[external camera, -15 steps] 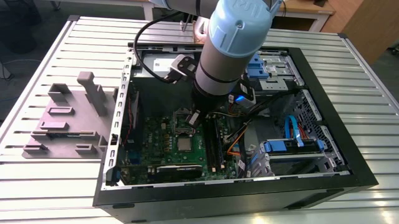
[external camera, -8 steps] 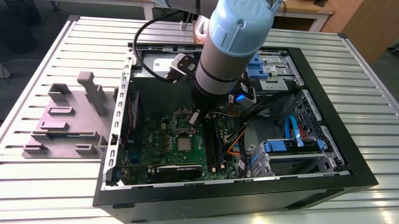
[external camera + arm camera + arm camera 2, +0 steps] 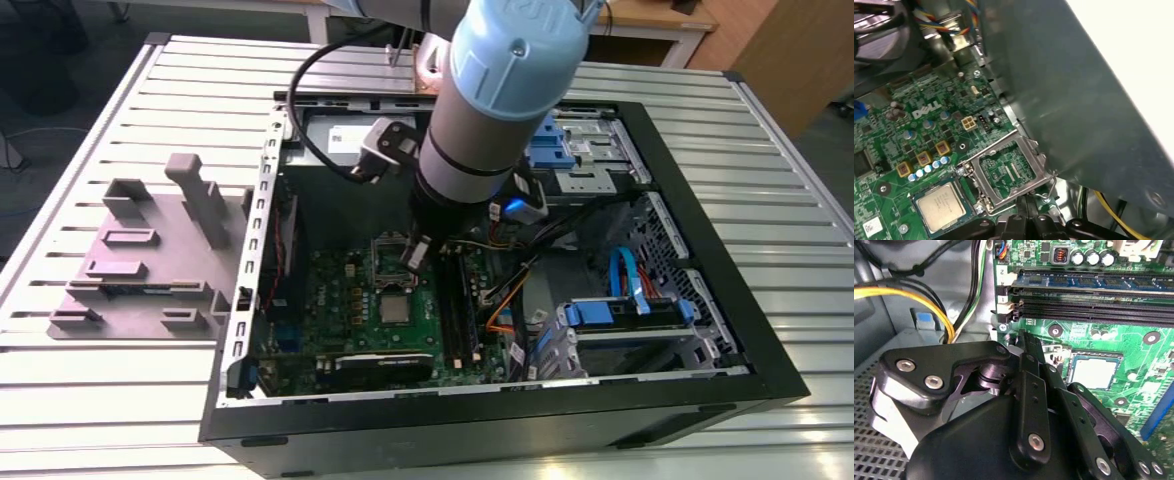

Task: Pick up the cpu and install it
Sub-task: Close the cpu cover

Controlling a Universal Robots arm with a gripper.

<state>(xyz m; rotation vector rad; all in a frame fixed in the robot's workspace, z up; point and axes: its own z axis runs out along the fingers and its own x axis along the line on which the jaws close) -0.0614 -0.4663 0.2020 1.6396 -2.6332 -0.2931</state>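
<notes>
In the exterior view we see the gripper (image 3: 416, 254) low inside the computer case (image 3: 467, 425), near the cpu (image 3: 396, 308) on the motherboard. In the second wrist view the jaws look clenched on nothing. In the first wrist view the cpu (image 3: 943, 206) lies flat in its socket and the metal bracket (image 3: 1009, 172) beside it stands flipped open; we judge it placed but not yet clamped.

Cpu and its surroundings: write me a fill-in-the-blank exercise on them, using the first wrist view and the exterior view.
1. The cpu lies in its ___ on the green motherboard.
2. The metal bracket beside it is flipped ___, leaving the cpu uncovered.
3. The mauve-grey tray stands outside the computer case, on the exterior view's ___.
Missing words: socket; open; left.
</notes>
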